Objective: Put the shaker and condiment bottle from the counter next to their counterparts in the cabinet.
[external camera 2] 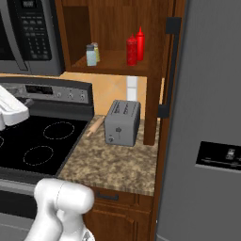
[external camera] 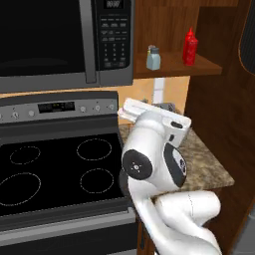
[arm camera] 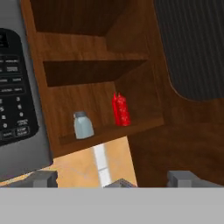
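I see claw fingers apart, empty | shaker and condiment bottle upright on cabinet shelf.

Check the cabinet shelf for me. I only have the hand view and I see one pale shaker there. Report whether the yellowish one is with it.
Observer: Yes. In the right base view the yellowish shaker stands just behind the pale shaker on the cabinet shelf.
Operator: Sort out the red shape beside them.
Observer: It is two bottles. The stubby condiment bottle is nearer the shelf's front, and the slim bottle with the long tip is close behind it to the right.
Operator: Tell me what is on the counter.
Observer: A grey toaster stands at the back of the counter, below the shelf.
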